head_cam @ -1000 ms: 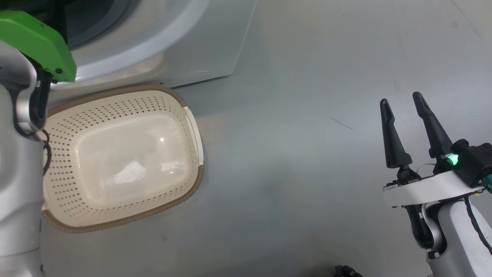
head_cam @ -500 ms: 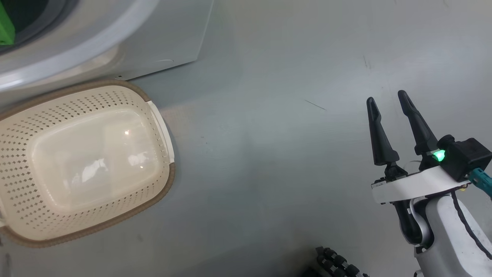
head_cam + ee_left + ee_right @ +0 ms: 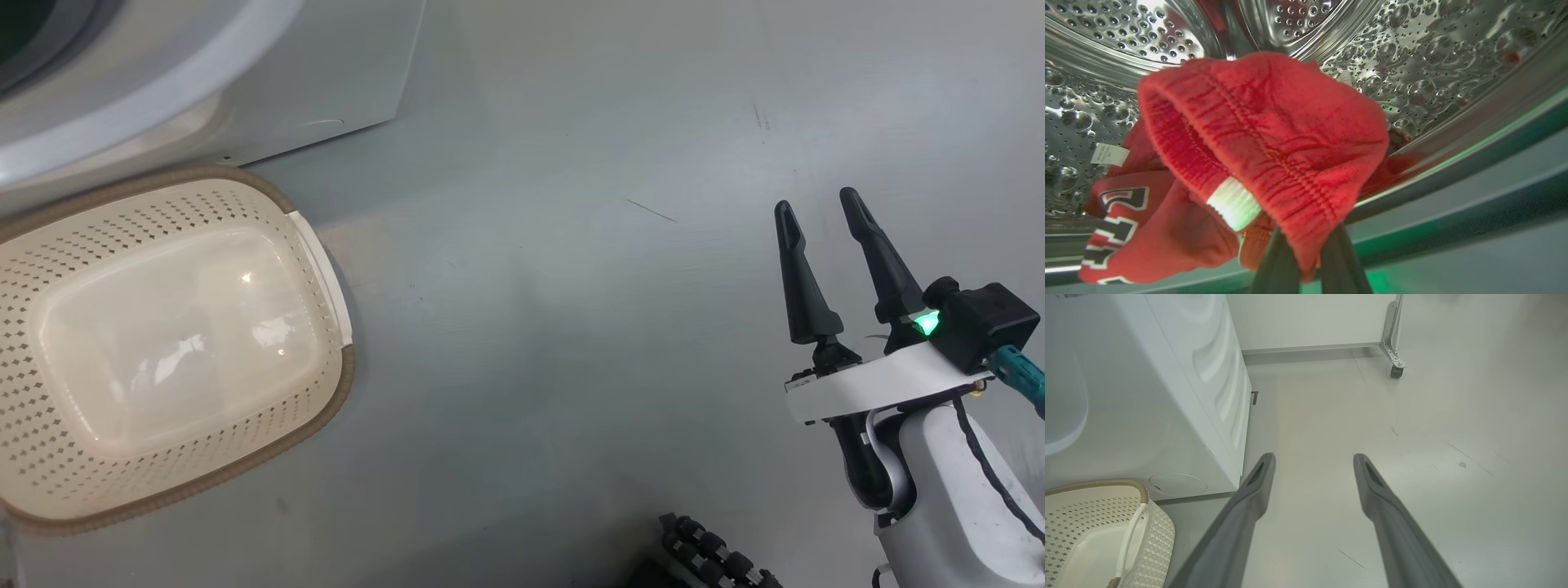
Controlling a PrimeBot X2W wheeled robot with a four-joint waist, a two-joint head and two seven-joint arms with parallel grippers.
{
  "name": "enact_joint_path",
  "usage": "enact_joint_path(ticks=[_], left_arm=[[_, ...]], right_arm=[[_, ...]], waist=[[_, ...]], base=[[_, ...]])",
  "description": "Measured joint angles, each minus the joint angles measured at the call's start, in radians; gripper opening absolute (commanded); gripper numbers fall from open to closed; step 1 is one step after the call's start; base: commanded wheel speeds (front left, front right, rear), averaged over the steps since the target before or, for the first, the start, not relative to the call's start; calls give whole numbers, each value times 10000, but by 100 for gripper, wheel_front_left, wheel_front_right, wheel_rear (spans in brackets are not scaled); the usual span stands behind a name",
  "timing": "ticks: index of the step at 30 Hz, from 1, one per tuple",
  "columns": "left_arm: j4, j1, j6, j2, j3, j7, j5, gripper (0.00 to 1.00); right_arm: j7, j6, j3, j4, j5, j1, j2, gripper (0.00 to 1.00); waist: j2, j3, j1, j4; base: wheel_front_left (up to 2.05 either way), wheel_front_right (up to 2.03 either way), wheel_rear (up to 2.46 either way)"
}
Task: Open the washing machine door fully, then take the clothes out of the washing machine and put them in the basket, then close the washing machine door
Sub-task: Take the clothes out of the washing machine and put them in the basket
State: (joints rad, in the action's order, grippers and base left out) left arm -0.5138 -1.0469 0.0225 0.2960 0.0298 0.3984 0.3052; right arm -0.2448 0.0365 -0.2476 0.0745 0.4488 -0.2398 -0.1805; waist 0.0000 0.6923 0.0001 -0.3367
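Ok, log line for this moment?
stage: unloading | left claw: shut on clothes inside washing machine | right claw: open, above floor | basket: empty

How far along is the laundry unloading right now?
Done: door open, since the left gripper is inside the perforated steel drum. In hand: it is shut on a red white-trimmed garment. Left: lettered red cloth lies in the drum, the cream perforated basket is empty, the door needs closing.

Grey floor [image 3: 555, 343] and a white board [image 3: 1310, 318] on a wheel [image 3: 1395, 371]
A thin dark scratch [image 3: 651, 210] is on the floor, upper right of the middle; the board is at the top of the right wrist view, its black wheel under a metal bracket [image 3: 1390, 330].
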Motion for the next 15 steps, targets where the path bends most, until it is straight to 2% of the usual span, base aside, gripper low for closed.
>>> enact_joint_path(ticks=[15], left_arm=[[-6, 151, 2, -401, -81, -1632, 127, 0]], right_arm=[[-31, 63, 531, 196, -69, -43, -81, 100]], waist=[[0, -224, 0, 492]], base=[[0, 0, 0]])
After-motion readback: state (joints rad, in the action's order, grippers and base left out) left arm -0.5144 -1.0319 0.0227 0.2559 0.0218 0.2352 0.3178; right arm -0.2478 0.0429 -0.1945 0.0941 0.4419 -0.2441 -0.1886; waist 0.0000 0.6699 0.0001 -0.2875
